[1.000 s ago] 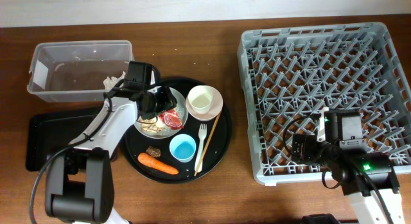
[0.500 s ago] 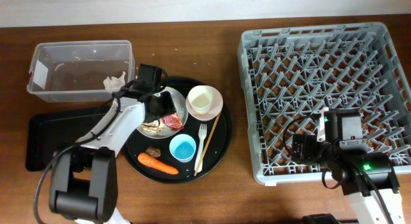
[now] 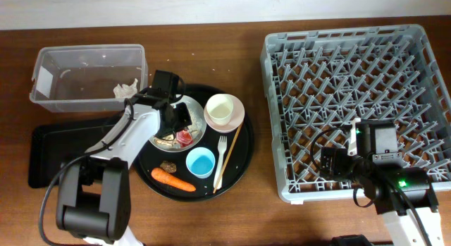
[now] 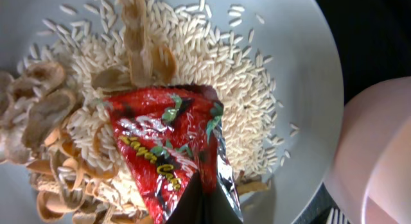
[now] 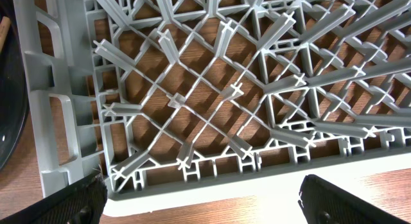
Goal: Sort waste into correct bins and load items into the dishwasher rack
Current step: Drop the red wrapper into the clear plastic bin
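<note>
On the grey-white plate [image 4: 308, 70], among beige food scraps [image 4: 192, 44], lies the red crinkled wrapper [image 4: 164, 137]. My left gripper [image 4: 204, 206] is shut on the wrapper's near corner. From overhead the left gripper [image 3: 181, 125] is over the plate [image 3: 198, 123], with some of the wrapper [image 3: 184, 137] showing. The carrot [image 3: 173, 180] and the brown lump [image 3: 168, 165] lie on the round tray. A white tissue [image 3: 127, 87] sits in the clear tub [image 3: 88, 77]. My right gripper [image 5: 204, 201] is open over the front edge of the dishwasher rack [image 5: 225, 89].
The round black tray [image 3: 243, 158] also carries a white cup in a pink bowl [image 3: 224, 110], a blue cup [image 3: 201, 162], a fork [image 3: 223, 149] and chopsticks [image 3: 230, 153]. The flat black tray [image 3: 53, 151] lies at the left. The rack [image 3: 359, 84] fills the right side.
My left gripper has stayed over the plate and has shut on the red wrapper. The right arm has not moved.
</note>
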Available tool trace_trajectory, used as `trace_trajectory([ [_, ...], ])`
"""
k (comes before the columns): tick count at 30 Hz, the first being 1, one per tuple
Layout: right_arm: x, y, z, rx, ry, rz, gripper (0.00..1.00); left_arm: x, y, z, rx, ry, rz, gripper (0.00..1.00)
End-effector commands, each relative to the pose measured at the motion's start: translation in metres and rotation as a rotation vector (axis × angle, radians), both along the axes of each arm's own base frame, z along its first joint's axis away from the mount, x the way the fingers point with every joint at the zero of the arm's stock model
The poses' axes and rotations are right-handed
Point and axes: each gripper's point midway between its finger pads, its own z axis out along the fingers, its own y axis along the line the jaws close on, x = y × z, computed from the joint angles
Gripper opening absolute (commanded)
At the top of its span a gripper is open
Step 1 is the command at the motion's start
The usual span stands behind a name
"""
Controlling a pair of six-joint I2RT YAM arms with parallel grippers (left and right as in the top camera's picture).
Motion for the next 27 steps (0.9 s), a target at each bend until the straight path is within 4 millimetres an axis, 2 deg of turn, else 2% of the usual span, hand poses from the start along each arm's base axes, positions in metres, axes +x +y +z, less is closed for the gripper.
trace_trajectory([
  [1,0.002,-0.001,0.006,-0.005,-0.019,-0.009,0.99,0.013,-0.004,0.064,-0.011,-0.146,-0.095,0.00],
  [3,0.002,-0.001,0.006,-0.004,-0.019,-0.009,0.99,0.015,0.005,0.096,0.033,-0.242,-0.116,0.01],
  [6,0.002,0.000,0.006,-0.002,-0.018,-0.008,0.99,0.033,0.043,0.127,0.057,-0.362,-0.028,0.00],
  [8,0.002,0.000,0.006,-0.002,-0.019,-0.008,0.99,0.066,0.108,0.156,0.076,-0.514,0.136,0.01],
  [9,0.002,0.000,0.006,-0.002,-0.019,-0.008,0.99,0.074,0.124,0.164,0.084,-0.561,0.172,0.01],
  [10,0.002,0.000,0.006,-0.002,-0.019,-0.008,0.99,0.089,0.150,0.172,0.100,-0.635,0.227,0.00],
  [11,0.002,0.000,0.006,-0.002,-0.019,-0.008,0.99,0.098,0.164,0.171,0.108,-0.661,0.252,0.01],
  [12,0.002,0.000,0.006,-0.002,-0.019,-0.008,0.99,0.105,0.172,0.162,0.113,-0.662,0.266,0.01],
  [13,0.002,0.000,0.006,-0.002,-0.019,-0.008,0.99,0.111,0.176,0.148,0.115,-0.646,0.271,0.00],
  [14,0.002,0.000,0.006,-0.002,-0.019,-0.008,0.99,0.117,0.177,0.124,0.114,-0.608,0.270,0.01],
  [15,0.002,0.000,0.006,-0.002,-0.019,-0.008,0.99,0.119,0.177,0.109,0.113,-0.577,0.270,0.25],
  [16,0.002,0.000,0.006,-0.002,-0.019,-0.008,0.99,0.121,0.177,0.101,0.112,-0.567,0.269,0.36],
  [17,0.002,0.000,0.006,-0.002,-0.019,-0.008,0.99,0.123,0.177,0.103,0.112,-0.580,0.268,0.53],
  [18,0.002,0.000,0.006,-0.002,-0.019,-0.008,0.99,0.125,0.176,0.109,0.104,-0.594,0.262,0.58],
  [19,0.002,0.000,0.006,-0.002,-0.019,-0.008,0.99,0.128,0.161,0.121,0.036,-0.617,0.204,0.58],
  [20,0.003,0.000,0.006,-0.002,-0.019,-0.008,0.99,0.127,0.134,0.136,-0.080,-0.638,0.116,0.54],
  [21,0.003,0.000,0.006,-0.002,-0.019,-0.008,0.99,0.118,0.101,0.151,-0.188,-0.641,0.023,0.51],
  [22,0.003,0.000,0.006,-0.002,-0.019,-0.008,0.99,0.105,0.066,0.153,-0.240,-0.596,-0.048,0.51],
  [23,0.003,0.000,0.006,-0.001,-0.019,-0.008,0.99,0.092,0.034,0.144,-0.247,-0.538,-0.128,0.51],
  [24,0.002,0.003,0.006,0.015,-0.017,0.001,0.99,0.071,-0.012,0.128,-0.245,-0.458,-0.268,0.51],
  [25,0.002,0.003,0.006,0.015,-0.014,0.001,0.99,0.055,-0.044,0.121,-0.248,-0.412,-0.343,0.47],
  [26,0.002,0.003,0.006,0.015,-0.014,0.001,0.99,0.048,-0.056,0.121,-0.195,-0.390,-0.380,0.44],
  [27,0.001,0.003,0.005,0.014,-0.009,0.001,0.99,0.045,-0.058,0.130,-0.132,-0.375,-0.405,0.43],
])
